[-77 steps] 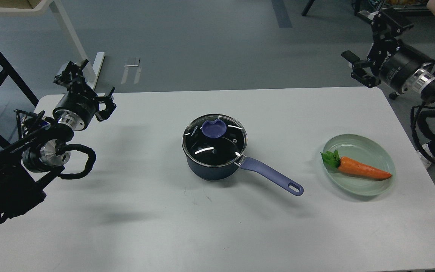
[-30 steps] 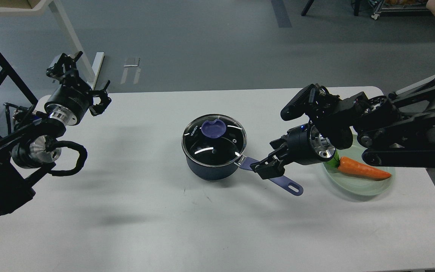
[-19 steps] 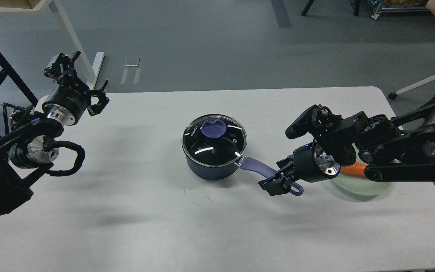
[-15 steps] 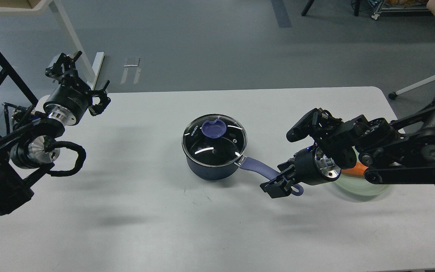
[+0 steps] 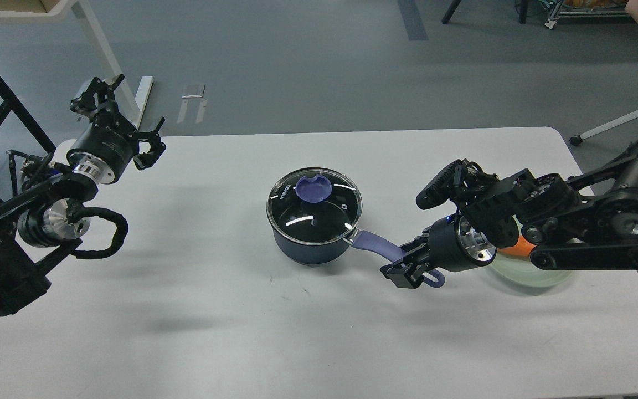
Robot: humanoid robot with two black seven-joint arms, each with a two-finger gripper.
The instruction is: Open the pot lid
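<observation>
The white table (image 5: 214, 332) fills most of the frame, and the saucepan (image 5: 310, 249) sits near its centre with the glass lid (image 5: 314, 206) seated flat on the metal rim, so the lid is not yet off. Its purple-blue knob (image 5: 313, 188) lies toward the upper part of the lid, free of either arm. The lavender handle (image 5: 377, 249) runs down and to the right.

The right arm reaches in low from the right edge, across the pale green dish (image 5: 524, 274), hiding most of the carrot (image 5: 523, 245). Its placement suggests a bracing grip, steadying the pan while the lid is lifted. The right gripper (image 5: 407, 271) sits at the far end of the handle, at the hanging hole; its dark fingers appear to straddle the handle end, but whether they are clamped on it or only around it I cannot tell.

The left gripper (image 5: 150, 147) hangs at the upper left of the frame, over the table's corner and well apart from the pot. Its fingers are spread and it holds nothing, likely waiting to come in for the knob.
</observation>
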